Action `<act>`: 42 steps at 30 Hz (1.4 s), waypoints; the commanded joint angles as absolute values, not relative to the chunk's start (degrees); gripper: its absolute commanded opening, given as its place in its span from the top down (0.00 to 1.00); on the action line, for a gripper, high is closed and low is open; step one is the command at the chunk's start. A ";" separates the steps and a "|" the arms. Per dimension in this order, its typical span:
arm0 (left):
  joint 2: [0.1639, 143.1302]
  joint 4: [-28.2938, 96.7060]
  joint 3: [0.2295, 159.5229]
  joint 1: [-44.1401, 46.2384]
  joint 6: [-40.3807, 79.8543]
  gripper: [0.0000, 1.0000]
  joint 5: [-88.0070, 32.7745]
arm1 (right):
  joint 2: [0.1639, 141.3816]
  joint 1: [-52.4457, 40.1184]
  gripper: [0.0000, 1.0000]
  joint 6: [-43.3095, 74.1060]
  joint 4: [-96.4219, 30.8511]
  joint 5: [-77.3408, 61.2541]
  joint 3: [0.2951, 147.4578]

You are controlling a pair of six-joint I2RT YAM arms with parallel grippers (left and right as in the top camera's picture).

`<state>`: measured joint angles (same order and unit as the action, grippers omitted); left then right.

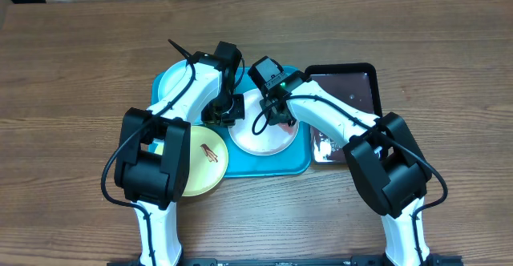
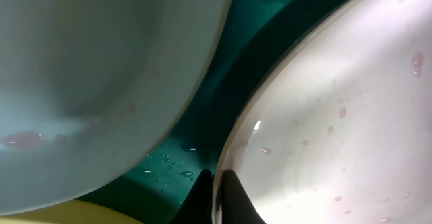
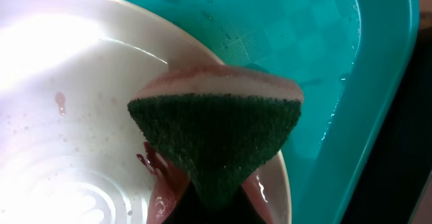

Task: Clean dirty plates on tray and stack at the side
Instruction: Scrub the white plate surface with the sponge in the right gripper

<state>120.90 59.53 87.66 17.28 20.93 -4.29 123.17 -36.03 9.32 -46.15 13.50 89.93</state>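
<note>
The turquoise tray (image 1: 298, 167) holds the white plate (image 1: 260, 140) and the mint-cyan plate (image 1: 171, 82). The yellow-green plate (image 1: 204, 170), with a brown smear, overlaps the tray's left front edge. My left gripper (image 1: 225, 111) is shut on the white plate's left rim (image 2: 233, 143); the mint-cyan plate (image 2: 88, 69) and wet tray floor (image 2: 202, 116) lie beside it. My right gripper (image 1: 278, 114) is shut on a green-and-pink sponge (image 3: 216, 136) pressed on the white plate (image 3: 67, 82) near its rim. Reddish-brown liquid (image 3: 162, 177) streaks the plate under the sponge.
A smaller black tray (image 1: 353, 86) lies to the right of the turquoise tray, touching its edge. The tray wall (image 3: 378, 82) rises just right of the sponge. Bare wooden table (image 1: 80, 58) surrounds the trays.
</note>
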 commanded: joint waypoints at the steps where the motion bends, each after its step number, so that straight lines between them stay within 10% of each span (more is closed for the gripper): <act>1: 121.49 59.70 87.00 17.65 20.82 0.96 -4.08 | 123.59 -35.83 0.96 11.09 -46.33 13.85 88.44; 35: 121.49 59.70 87.02 17.65 20.78 0.96 -4.10 | 123.68 -35.83 0.95 5.08 -42.85 -1.21 84.23; 38: 121.49 59.72 87.02 17.67 20.78 0.96 -4.10 | 123.68 -35.70 0.80 5.08 -42.09 -0.54 84.40; 42: 121.49 59.77 87.02 17.65 20.78 0.96 -4.08 | 123.68 -35.22 0.96 5.08 -42.30 -0.56 85.54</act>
